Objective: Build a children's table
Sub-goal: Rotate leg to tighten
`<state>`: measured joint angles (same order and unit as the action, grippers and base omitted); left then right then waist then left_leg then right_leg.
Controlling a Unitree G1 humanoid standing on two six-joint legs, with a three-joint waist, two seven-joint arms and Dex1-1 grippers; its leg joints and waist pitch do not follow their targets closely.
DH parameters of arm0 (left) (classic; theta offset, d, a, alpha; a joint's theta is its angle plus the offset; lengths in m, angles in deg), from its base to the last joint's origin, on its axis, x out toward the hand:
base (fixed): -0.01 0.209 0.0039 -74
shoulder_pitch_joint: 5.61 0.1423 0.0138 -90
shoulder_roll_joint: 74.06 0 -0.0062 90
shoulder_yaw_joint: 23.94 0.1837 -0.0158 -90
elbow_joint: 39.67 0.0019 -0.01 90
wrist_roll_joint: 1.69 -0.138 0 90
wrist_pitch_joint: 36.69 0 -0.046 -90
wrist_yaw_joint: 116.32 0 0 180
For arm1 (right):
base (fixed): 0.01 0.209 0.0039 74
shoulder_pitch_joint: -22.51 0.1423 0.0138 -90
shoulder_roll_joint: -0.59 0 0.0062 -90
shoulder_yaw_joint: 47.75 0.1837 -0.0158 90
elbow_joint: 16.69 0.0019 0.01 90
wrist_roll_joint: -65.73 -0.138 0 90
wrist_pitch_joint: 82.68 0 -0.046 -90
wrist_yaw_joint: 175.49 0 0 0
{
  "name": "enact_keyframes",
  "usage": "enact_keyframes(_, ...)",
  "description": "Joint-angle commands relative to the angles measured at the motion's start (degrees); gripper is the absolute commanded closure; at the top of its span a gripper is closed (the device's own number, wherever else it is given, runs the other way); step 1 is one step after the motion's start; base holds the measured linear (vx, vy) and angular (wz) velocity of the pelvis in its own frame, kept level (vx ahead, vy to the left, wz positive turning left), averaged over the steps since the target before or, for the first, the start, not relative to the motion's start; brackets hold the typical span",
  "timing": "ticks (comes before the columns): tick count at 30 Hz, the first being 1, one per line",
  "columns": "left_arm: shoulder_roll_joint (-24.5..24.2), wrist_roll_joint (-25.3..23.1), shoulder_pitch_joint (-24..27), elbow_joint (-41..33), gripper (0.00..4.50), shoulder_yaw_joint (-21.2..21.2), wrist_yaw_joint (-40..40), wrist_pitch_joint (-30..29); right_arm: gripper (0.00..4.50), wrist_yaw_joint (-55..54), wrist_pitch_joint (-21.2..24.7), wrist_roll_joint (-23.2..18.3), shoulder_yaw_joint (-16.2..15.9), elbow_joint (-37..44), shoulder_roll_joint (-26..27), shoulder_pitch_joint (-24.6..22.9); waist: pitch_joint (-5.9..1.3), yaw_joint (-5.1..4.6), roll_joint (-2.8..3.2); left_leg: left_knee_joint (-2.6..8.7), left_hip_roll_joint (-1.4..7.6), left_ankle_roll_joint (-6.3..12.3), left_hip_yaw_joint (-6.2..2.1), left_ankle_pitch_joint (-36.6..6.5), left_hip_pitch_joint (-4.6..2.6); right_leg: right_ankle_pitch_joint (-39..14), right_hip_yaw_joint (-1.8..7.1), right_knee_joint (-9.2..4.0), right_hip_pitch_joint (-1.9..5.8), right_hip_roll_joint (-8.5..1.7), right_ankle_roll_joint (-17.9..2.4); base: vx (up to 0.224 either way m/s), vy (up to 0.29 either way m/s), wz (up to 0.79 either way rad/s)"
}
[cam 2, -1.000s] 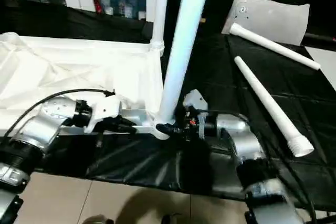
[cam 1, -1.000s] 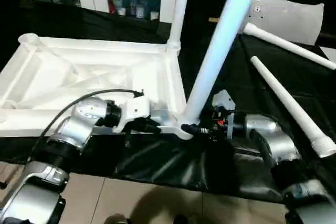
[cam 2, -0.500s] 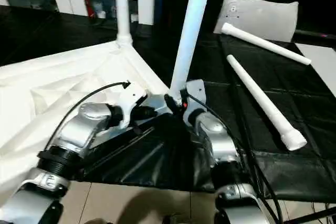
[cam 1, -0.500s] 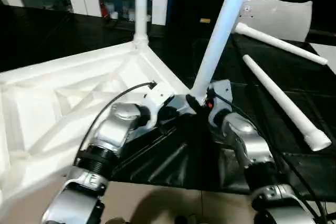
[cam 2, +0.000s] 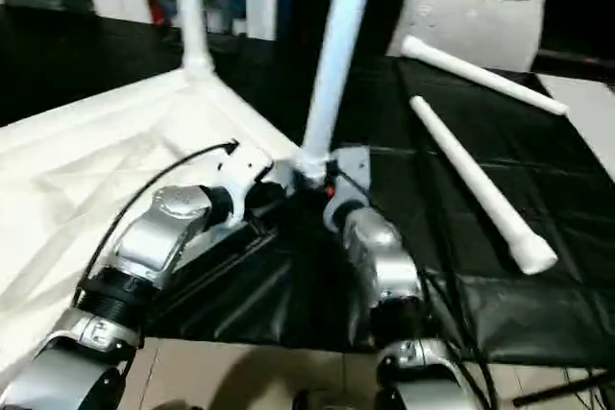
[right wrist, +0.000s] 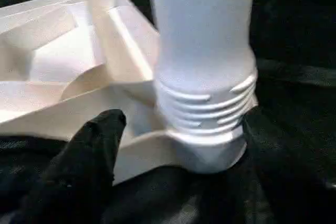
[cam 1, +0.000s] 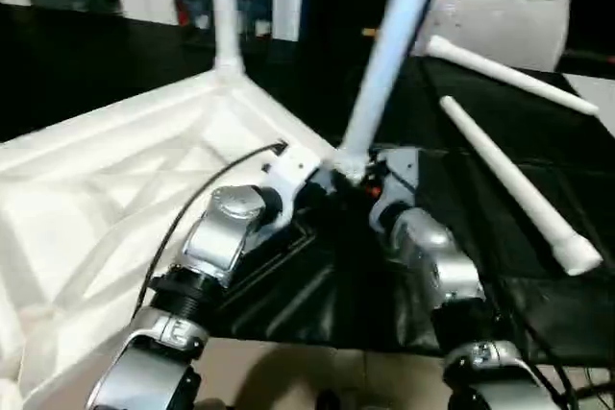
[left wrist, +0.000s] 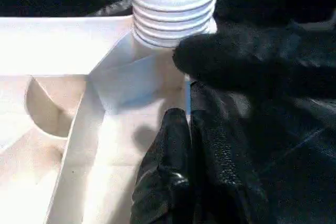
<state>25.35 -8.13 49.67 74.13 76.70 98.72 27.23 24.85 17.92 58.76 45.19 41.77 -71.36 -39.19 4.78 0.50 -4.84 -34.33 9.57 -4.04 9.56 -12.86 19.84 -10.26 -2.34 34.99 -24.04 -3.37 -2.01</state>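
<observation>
The tabletop (cam 1: pixel 115 180) is lying underside up on the black cloth (cam 1: pixel 317 295). Two legs are standing in its corners, two are lying at right. The left gripper (left wrist: pixel 184 145), fingers pressed together, and the right gripper (right wrist: pixel 173 145), jaws spread, are flanking the near leg (right wrist: pixel 202 77).

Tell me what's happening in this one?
A two-armed robot is putting together a white plastic table. The tabletop lies upside down on a black-covered bench, with two legs standing in its corner sockets. The left gripper, shut, rests at the tabletop's edge by the near leg, whose threaded base sits in the socket. The right gripper stands open around that base. Two more legs lie loose nearby.
</observation>
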Motion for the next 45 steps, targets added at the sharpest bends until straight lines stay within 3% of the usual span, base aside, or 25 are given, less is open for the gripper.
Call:
enact_keyframes(1,-0.1,0.7,-0.9,-2.0,4.50,-0.9,-0.4,3.7,0.28,2.9,2.0,-1.0,-2.0,-0.5,-0.2,-2.7,-3.49,0.33,0.22,4.08,3.17,6.69,-0.79,-2.8,0.42,-10.4,2.78,-4.10,3.65,-4.73,-12.3,0.000,0.000,0.00)
enact_keyframes(7,-5.7,1.2,0.3,-0.4,4.50,0.7,6.9,9.6,0.07,8.5,1.2,-3.6,0.4,5.4,-5.6,-6.0,-3.78,0.26,0.30,3.73,3.07,8.54,-0.68,0.5,0.63,-4.4,2.87,-3.49,3.88,-4.69,-13.8,0.000,0.000,0.00)
enact_keyframes(10,-9.4,1.8,1.2,-0.1,4.50,2.3,13.1,13.7,0.07,12.5,0.2,-4.7,2.4,7.3,-10.4,-6.4,-3.77,0.37,0.29,3.64,3.03,9.13,-0.62,1.0,0.56,-3.7,2.84,-3.40,3.79,-4.64,-14.0,0.000,0.000,0.00)
enact_keyframes(14,-11.6,1.7,1.5,0.5,4.50,3.8,16.8,16.2,0.07,15.8,-0.4,-4.9,2.2,7.8,-13.2,-6.2,-3.78,0.43,0.41,3.61,3.24,8.87,-0.50,0.9,0.35,-3.8,2.81,-3.16,3.64,-4.61,-14.8,0.000,0.000,0.00)
enact_keyframes(18,-14.8,3.3,2.4,2.4,4.50,5.7,26.1,22.2,0.07,27.4,-1.9,-5.7,-0.9,9.5,-19.8,-6.1,-3.93,0.78,0.40,3.40,3.28,9.97,-0.43,1.3,0.14,-1.8,2.80,-2.94,3.69,-4.67,-15.8,0.000,0.000,0.00)
enact_keyframes(20,-15.9,3.6,2.2,3.4,4.50,6.6,29.6,24.6,0.07,33.4,-1.7,-5.6,-3.4,10.7,-22.7,-6.1,-3.78,1.44,0.27,3.37,3.36,10.44,-0.33,0.7,0.07,-2.2,2.79,-2.96,3.61,-4.62,-15.8,0.000,0.000,0.00)
enact_keyframes(22,-17.0,3.4,1.7,4.9,4.50,7.7,33.0,27.8,0.07,37.8,-0.9,-6.2,-4.4,11.2,-24.5,-5.4,-3.65,1.67,0.21,3.46,3.41,10.12,-0.36,-0.6,0.12,-4.8,2.79,-3.22,3.55,-4.75,-15.3,0.000,0.000,0.00)
enact_keyframes(25,-17.3,3.6,1.1,6.2,4.50,7.9,34.6,29.5,0.07,40.2,-1.0,-6.3,-5.1,10.8,-25.2,-4.4,-3.56,1.86,0.34,3.71,3.73,7.65,-0.28,-3.6,-0.33,-9.8,2.72,-3.68,3.22,-4.87,-14.7,0.000,0.000,0.00)
enact_keyframes(28,-18.0,4.4,-0.3,7.9,4.50,8.9,38.9,32.6,0.07,46.6,-1.3,-5.9,-8.2,9.1,-27.3,-2.3,-3.81,1.91,-0.02,3.67,3.69,7.05,-0.30,-2.8,-0.17,-7.9,2.66,-3.31,3.45,-4.83,-14.9,0.000,0.000,0.00)
enact_keyframes(35,-17.5,5.6,-0.6,7.8,4.50,10.1,43.4,34.9,0.07,49.3,-2.7,-3.9,-11.0,5.5,-26.9,0.2,-4.22,2.66,-0.13,3.38,3.77,7.70,-0.19,0.6,-0.21,-3.1,2.67,-2.59,3.63,-5.06,-15.9,0.000,0.000,0.00)
enact_keyframes(39,-17.3,5.5,-0.7,7.8,4.50,10.6,44.3,35.6,0.47,49.2,-3.1,-3.4,-11.6,2.9,-26.1,1.5,-4.20,2.72,-0.02,3.45,3.83,6.63,-0.24,-0.4,-0.14,-5.3,2.60,-2.75,3.67,-5.12,-15.6,0.000,0.000,0.00)
enact_keyframes(45,-17.0,5.2,-1.2,9.0,4.50,10.6,44.6,37.0,0.99,50.7,-4.2,-3.2,-13.3,1.5,-25.0,2.1,-4.51,2.90,-0.13,3.32,3.79,6.90,-0.23,1.1,-0.12,-2.9,2.54,-2.36,3.83,-5.08,-15.8,0.000,0.000,0.00)
